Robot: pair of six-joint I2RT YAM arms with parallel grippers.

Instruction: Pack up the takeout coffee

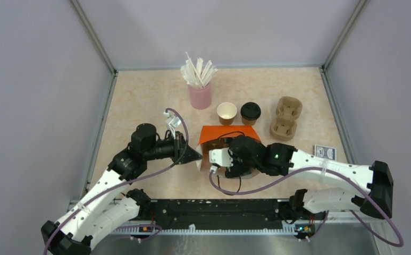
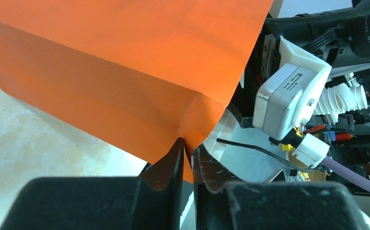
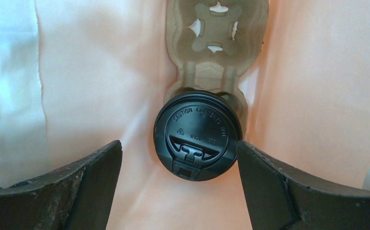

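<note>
- Grey walls are seen around a pale, stone-patterned table (image 1: 139,95), on which an orange bag (image 1: 220,133) is set with its mouth open, just ahead of both arms.
- One lidded cup (image 3: 198,140) is found inside the bag, seated upright in a pulp carrier (image 3: 216,48) that lies on the bag's floor; its black lid is pressed on.
- The right gripper (image 3: 179,144) is held down in the bag with its fingers spread wide to either side of that lid. One finger is at the rim and the other stands clear, so nothing is gripped.
- The left gripper (image 2: 187,149) is pressed together on the bag's upper edge, so the orange paper is pinched and the mouth is kept open.
- The step in hand is judged to be the closing of the right gripper on this cup in the bag. The next move calls for the right fingers to be brought together briefly on the cup.
- Behind the bag, a second lidded cup (image 1: 250,112) and an open cup (image 1: 226,112) are stood side by side and are judged not yet packed. A spare carrier (image 1: 286,118) is placed just beside them and a pink straw cup (image 1: 200,95) on their other side.
- Little room is offered within the bag: its walls are close on both sides of the fingers, and a snag on the paper could tip it. More room is found above the mouth and toward the right, where only a small blue box (image 1: 325,152) is seen.
</note>
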